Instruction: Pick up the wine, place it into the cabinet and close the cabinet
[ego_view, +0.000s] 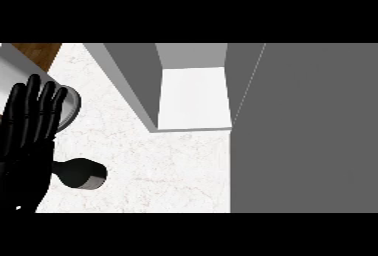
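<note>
Head view: left hand (28, 135), black, fingers straight and upright at the left edge, holding nothing, resting. Wine bottle (81, 174), dark, seen nearly end-on with a grey side showing, stands on the white marbled tabletop (170, 170) just right of that hand's lower part. Cabinet (192, 95), grey walls, white floor, stands open up and right of the bottle; its grey door (310, 130) fills the right side. Pale rounded vessel (68, 107) behind the fingers. Right hand not shown; left is likely nearer.
</note>
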